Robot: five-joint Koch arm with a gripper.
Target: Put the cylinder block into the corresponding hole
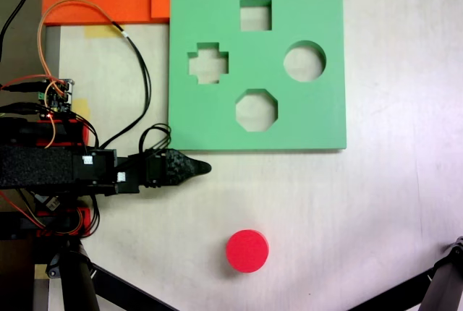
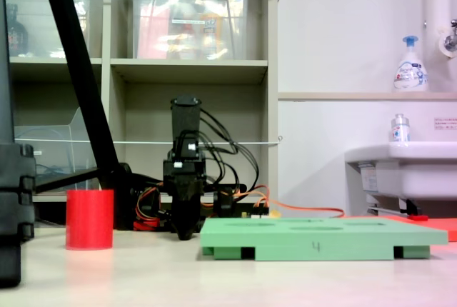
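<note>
The red cylinder block (image 1: 247, 251) stood alone at the first exterior view's lower centre, well apart from the green board (image 1: 217, 119) and its round hole (image 1: 304, 61). The gripper (image 1: 197, 168) looked closed on nothing; the arm's base was cut off at the left edge.

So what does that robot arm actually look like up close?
The arm is mostly black and boxy, narrowing to a dark, pointed gripper. Small white labels sit on its blocks. Black cables loop off it, and orange wires run to a little circuit board. Its base has red parts.
</note>
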